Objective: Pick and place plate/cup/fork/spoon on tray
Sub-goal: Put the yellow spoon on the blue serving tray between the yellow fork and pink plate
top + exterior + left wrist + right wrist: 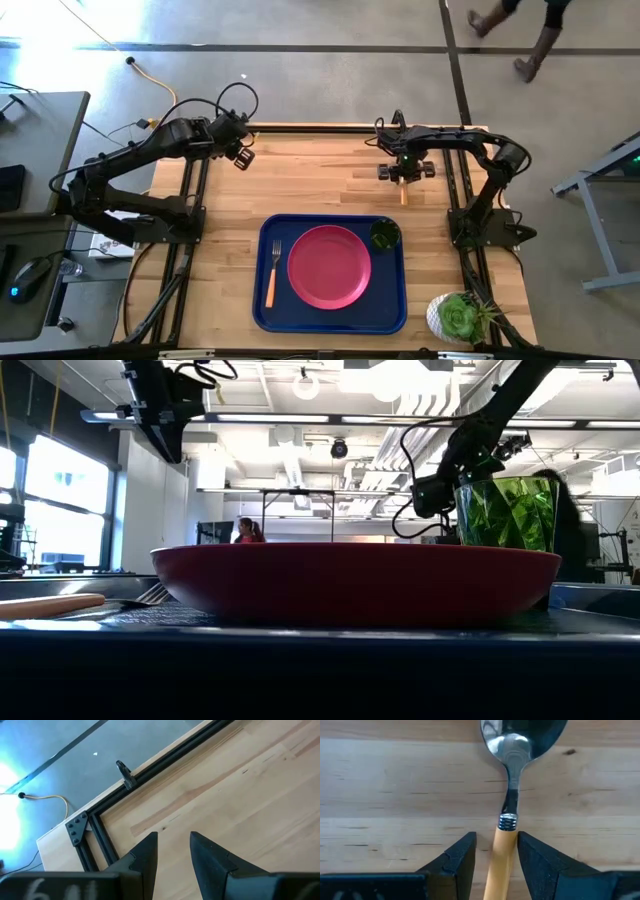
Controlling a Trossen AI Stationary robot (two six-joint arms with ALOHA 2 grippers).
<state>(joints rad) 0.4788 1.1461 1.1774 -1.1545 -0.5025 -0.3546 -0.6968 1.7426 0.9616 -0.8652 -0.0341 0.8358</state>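
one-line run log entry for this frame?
tray: plate, fork, cup placed | spoon: on table, handle between right gripper fingers | left gripper: open, idle

A grey concrete floor [330,90] surrounds the wooden table [310,185]; bright windows [60,495] light the room.

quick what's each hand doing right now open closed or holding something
Left hand: open, holding nothing, above bare wooden table at the far left.
Right hand: open, fingers either side of the orange-handled silver spoon, not yet clamped.
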